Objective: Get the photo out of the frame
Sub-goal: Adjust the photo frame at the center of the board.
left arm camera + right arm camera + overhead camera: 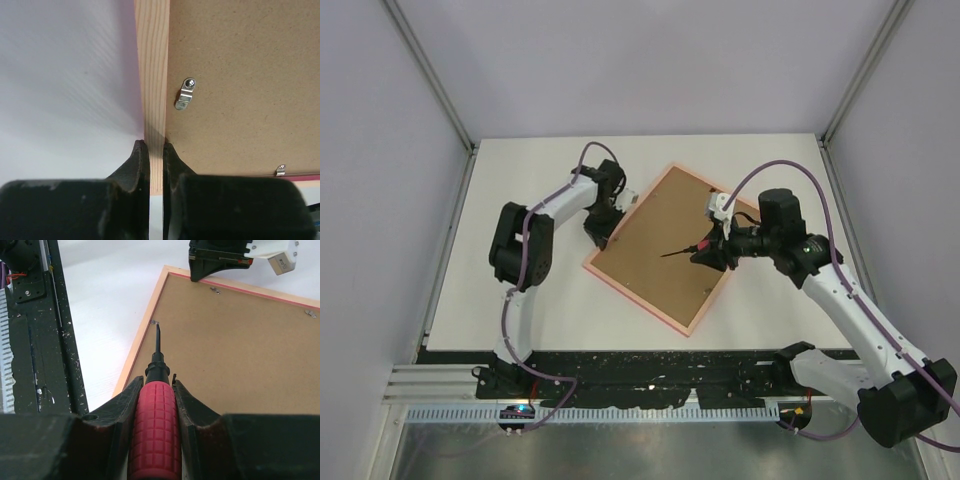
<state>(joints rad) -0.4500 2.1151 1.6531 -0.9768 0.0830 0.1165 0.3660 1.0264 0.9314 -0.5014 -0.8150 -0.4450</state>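
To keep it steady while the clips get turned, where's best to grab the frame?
Its side rail, from above: the frame lies face down, and that narrow rail fits between the left gripper's fingers, one outside, one over the backing board.

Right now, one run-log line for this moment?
left gripper: shut on edge of thin pink picture frame | right gripper: shut on red-handled screwdriver, tip in the air above backing board | brown backing board: in place
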